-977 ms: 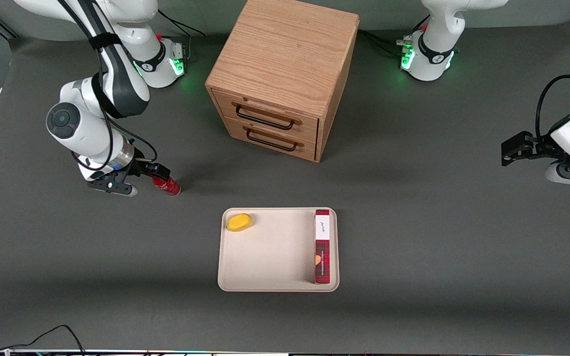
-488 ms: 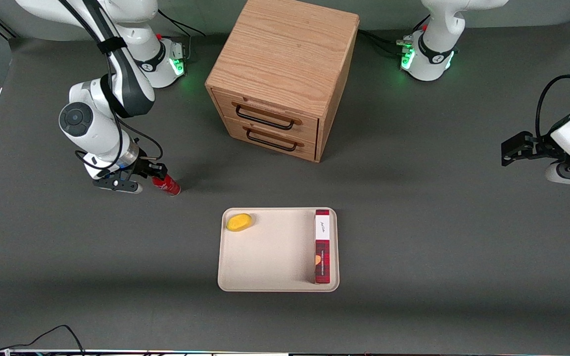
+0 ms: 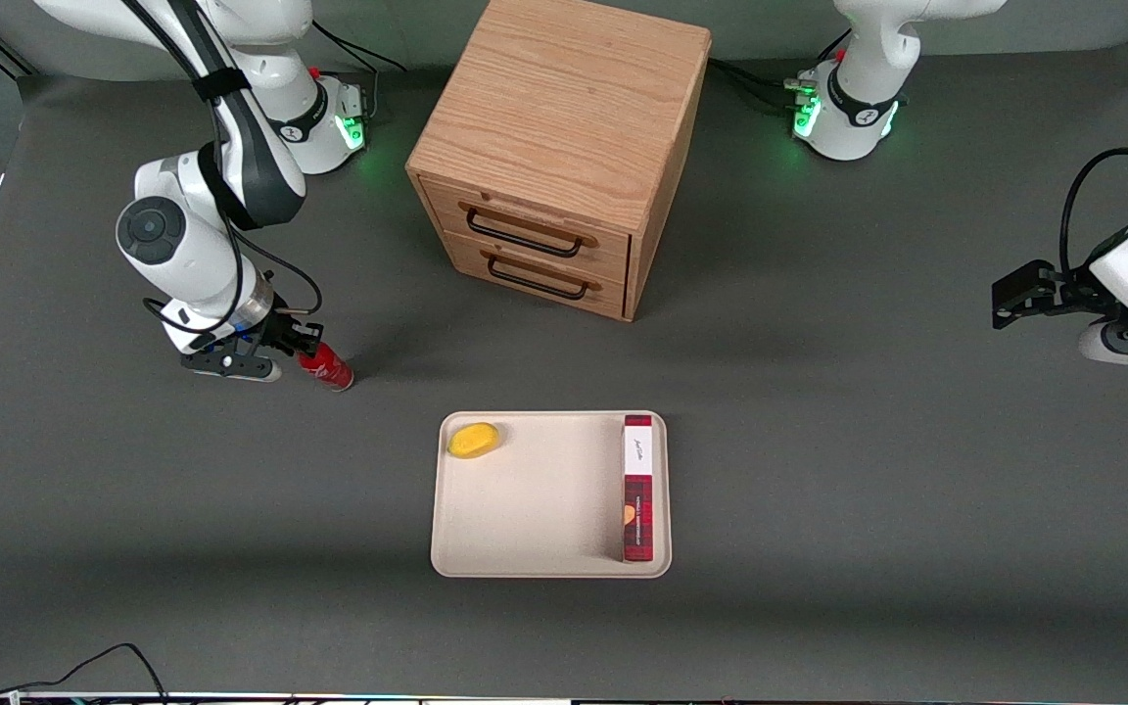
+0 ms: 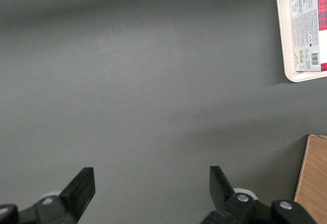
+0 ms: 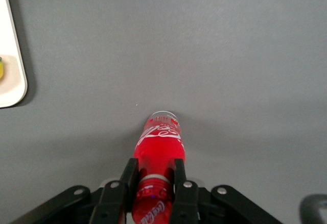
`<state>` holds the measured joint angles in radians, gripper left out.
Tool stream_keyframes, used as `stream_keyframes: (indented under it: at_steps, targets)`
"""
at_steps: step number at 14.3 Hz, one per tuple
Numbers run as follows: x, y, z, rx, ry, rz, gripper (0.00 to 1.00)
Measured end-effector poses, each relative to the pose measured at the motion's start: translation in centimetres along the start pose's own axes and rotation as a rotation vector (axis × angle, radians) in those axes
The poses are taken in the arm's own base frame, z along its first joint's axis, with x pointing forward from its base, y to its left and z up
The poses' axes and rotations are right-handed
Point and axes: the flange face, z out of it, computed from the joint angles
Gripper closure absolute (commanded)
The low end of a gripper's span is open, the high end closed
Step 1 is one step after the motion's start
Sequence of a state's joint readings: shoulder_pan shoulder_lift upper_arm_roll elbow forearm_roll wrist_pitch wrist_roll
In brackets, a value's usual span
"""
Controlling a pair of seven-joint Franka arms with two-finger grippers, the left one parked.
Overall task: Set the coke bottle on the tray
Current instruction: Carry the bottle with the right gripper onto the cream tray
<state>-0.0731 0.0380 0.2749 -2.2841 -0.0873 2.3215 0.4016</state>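
Over the last second the working arm's wrist had sunk slightly while the small all-red coke bottle [image 3: 327, 369] barely shifted, its base edging slightly toward the working arm's end. The tall oak-coloured wooden cabinet with two black-handled drawers [image 3: 558, 157] stood farthest from the front camera, and the rectangular cream tray with rounded corners and a raised rim [image 3: 535, 568] lay nearer to it, well apart from the bottle, already carrying a long red plaid box [image 3: 637, 488] along one edge and a small yellow rounded object [image 3: 474, 440] in a corner. The bottle was about upright, and whether it still touched the grey tabletop [image 3: 819, 470] could not be told. The gripper [image 5: 155, 179] was clenched on the bottle's narrow upper part, both black fingers [image 5: 179, 180] pressed against the red plastic just below the shoulder. The likely trouble from here: a hold so high on a smooth, tapering neck leaves the heavy body free to pivot or slide out during the carry, and the bottle could tip on landing, strike the tray's rim, or knock the box if it is set down too close
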Motion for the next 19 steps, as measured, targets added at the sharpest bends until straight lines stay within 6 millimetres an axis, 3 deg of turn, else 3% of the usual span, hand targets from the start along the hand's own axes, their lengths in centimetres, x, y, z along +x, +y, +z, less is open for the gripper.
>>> stream_keyframes:
  at_steps: [2, 5, 7, 10, 12, 13, 16, 19]
  targets:
    - [0.8, 0.3, -4.9, -0.041, -0.009, -0.025, 1.0]
    - [2.6, 1.2, -16.4, -0.073, -0.03, -0.072, 1.0]
    - [3.3, 1.6, -22.8, -0.067, -0.031, -0.078, 1.0]
    - [5.4, 1.5, -28.7, -0.033, -0.075, -0.072, 1.0]
    - [8.3, 0.2, -29.7, 0.002, -0.103, -0.042, 1.0]
    - [10.0, -0.9, -29.2, 0.023, -0.109, -0.013, 1.0]
    - [14.0, -6.3, -24.9, 0.081, -0.114, 0.115, 1.0]
    - [16.4, -11.9, -19.7, 0.141, -0.089, 0.248, 1.0]
